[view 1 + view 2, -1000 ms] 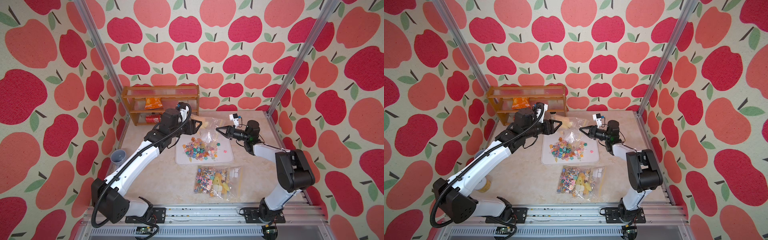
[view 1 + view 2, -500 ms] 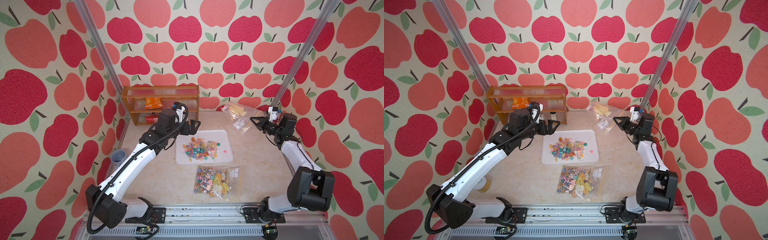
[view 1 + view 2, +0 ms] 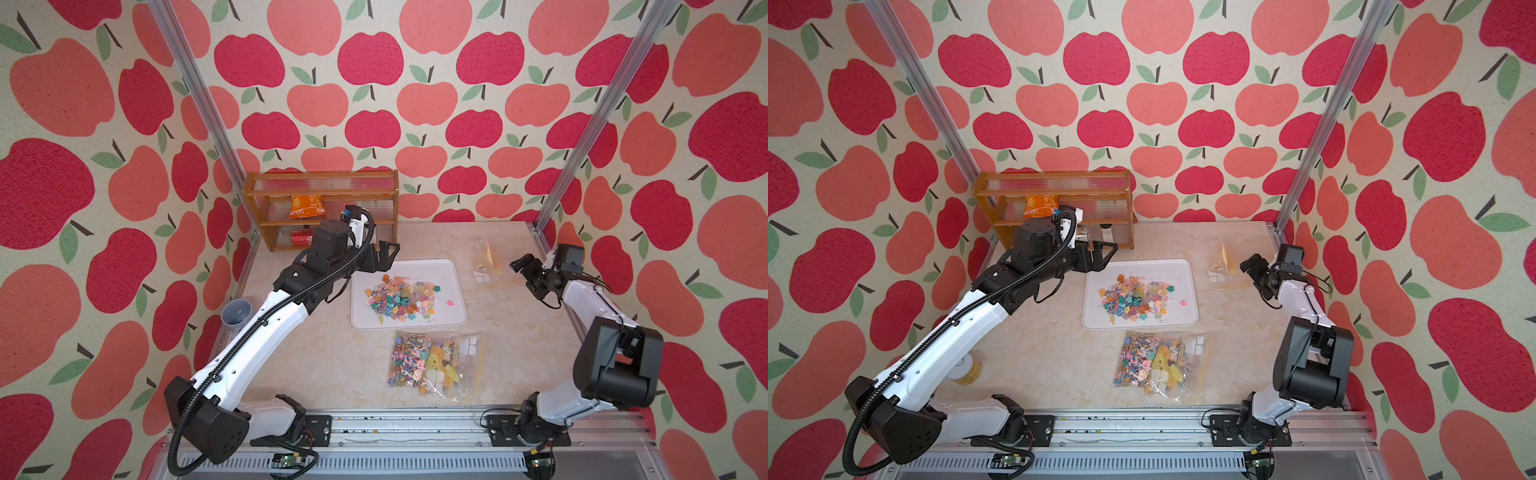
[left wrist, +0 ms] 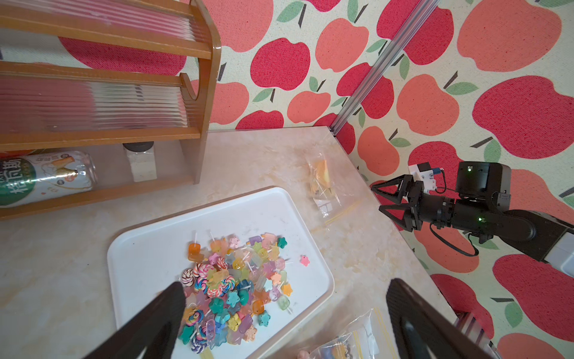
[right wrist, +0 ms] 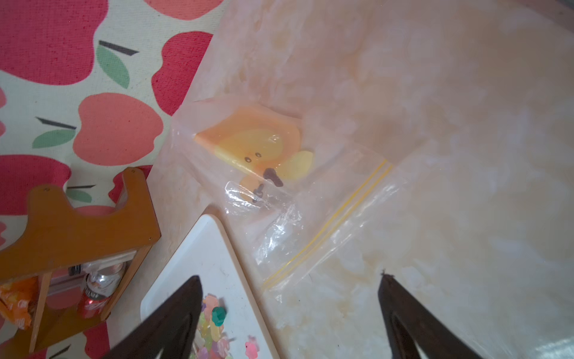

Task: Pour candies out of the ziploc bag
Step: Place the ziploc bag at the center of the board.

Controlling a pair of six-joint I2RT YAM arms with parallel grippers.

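The candies [image 3: 401,297] [image 3: 1136,297] [image 4: 233,286] lie heaped on a white tray [image 3: 415,266] [image 3: 1142,266] mid-table. A slack clear ziploc bag [image 3: 486,266] [image 3: 1221,264] [image 4: 321,183] [image 5: 279,174] with a yellow duck print lies flat on the table beside the tray's far right corner; no candies show in it. My right gripper [image 3: 523,272] [image 3: 1250,270] [image 5: 289,276] hovers open just right of that bag, holding nothing. My left gripper [image 3: 384,253] [image 3: 1106,253] [image 4: 284,284] stands open and empty over the tray's far left corner.
A second ziploc bag [image 3: 432,361] [image 3: 1158,361], full of candies, lies in front of the tray. A wooden shelf [image 3: 320,195] at the back left holds an orange snack packet [image 3: 305,206] and a red can [image 3: 301,237]. A grey cup [image 3: 237,311] stands at the table's left edge.
The right gripper held the bag above the tray a second ago. The left opened wider and stayed about where it was. The right carried the bag to the right, then opened; the bag now lies on the table.
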